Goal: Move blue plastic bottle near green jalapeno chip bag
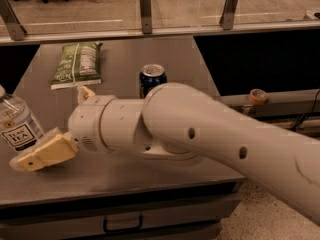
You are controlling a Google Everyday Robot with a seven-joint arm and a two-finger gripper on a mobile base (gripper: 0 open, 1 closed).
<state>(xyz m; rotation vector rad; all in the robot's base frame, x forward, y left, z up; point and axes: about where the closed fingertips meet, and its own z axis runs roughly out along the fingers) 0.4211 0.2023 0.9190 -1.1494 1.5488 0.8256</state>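
Item under inspection: bottle (16, 126), clear plastic with a white label (17, 137) reading "TEAS' TEA". It stands at the left edge of the desk (125, 54), towards the front. Its long axis is close to vertical, the top leaning slightly left, base on the desk surface. The cap (1, 91) points up and is cut off by the edge of the view.

Chip bag (77, 64): green, lying flat on the far left part of the desk. Its long axis runs from the far side towards the front, with the white edge at the nearer end. Bottle and bag are well apart, with bare desk between them.

Gripper (50, 127): low over the front left of the desk, at the end of the large white arm (210, 134) that reaches in from the right. The fingers (42, 153) are spread wide and grip nothing. The nearer finger, tan and flat, points left and lies just in front of the bottle's lower right side, overlapping its base in this view. Whether it actually touches the bottle cannot be told. The other finger (85, 93) shows only its tip above the wrist, pointing towards the bag's near edge and not touching it.

Other items: a dark-blue soda can (152, 79) stands upright at mid-desk, right of the bag and partly hidden behind the arm. An orange roll of tape (257, 95) sits on the ledge to the right, off the desk.
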